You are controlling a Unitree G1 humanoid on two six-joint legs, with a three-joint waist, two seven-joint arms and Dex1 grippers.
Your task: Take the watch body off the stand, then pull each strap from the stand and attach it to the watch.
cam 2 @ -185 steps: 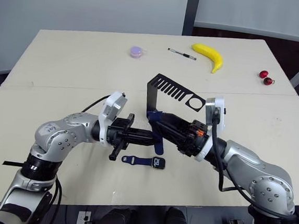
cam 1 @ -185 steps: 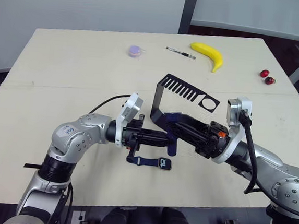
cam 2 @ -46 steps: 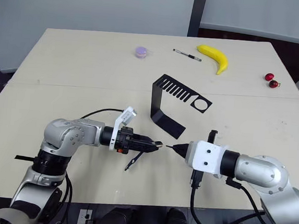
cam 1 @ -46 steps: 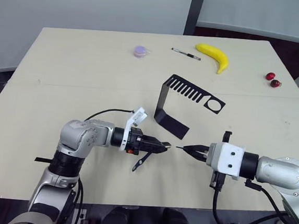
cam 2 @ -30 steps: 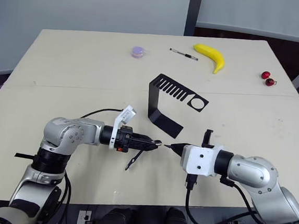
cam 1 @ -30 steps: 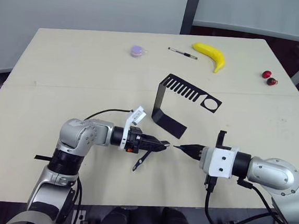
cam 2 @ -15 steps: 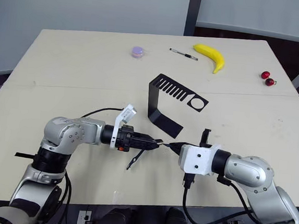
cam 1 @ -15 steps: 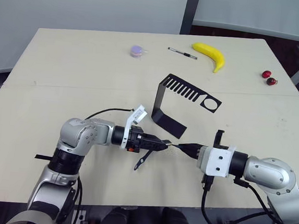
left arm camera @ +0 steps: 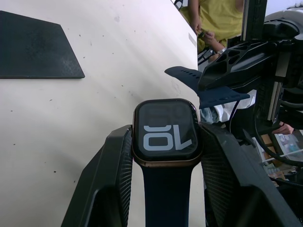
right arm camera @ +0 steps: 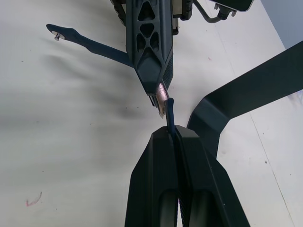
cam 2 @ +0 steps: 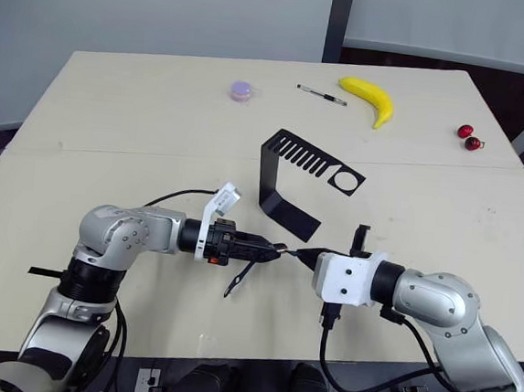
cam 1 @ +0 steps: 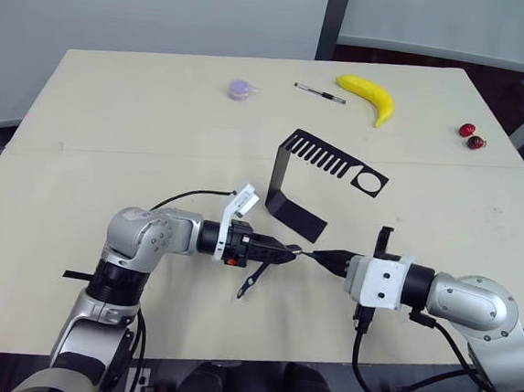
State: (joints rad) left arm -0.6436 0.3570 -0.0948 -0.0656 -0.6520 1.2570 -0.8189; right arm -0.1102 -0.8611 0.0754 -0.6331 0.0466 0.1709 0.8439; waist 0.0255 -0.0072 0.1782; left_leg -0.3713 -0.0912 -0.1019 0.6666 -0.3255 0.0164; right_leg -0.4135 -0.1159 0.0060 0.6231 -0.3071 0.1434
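Our left hand (left arm camera: 163,156) is clamped on the small rounded-square watch body with black screen and pale gold rim (left arm camera: 166,132), one finger on each side edge. A dark navy flexible strap already joined to it (cam 1: 253,281) hangs from the case toward the pale beige bench (cam 1: 139,130), its free end dangling near the surface.

Our right hand (right arm camera: 173,137), at 3 o'clock from the left one, has its fingers pinched closed on the second dark navy strap (right arm camera: 171,113). That strap's tip sits right at the watch body's edge; we cannot tell whether it is seated.

The two hands meet tip to tip over the near middle of the bench, with bare surface around them at 6 and 9 o'clock. The black bent sheet-metal stand with slotted top and ring hole (cam 1: 324,169) stands just beyond, at 12 o'clock, apart from both hands.

Well away along the far edge lie a small lilac round object (cam 1: 239,89), a black-and-white pen (cam 1: 319,93) and a yellow banana (cam 1: 367,95). Two red cherries (cam 1: 471,135) sit near the right edge.
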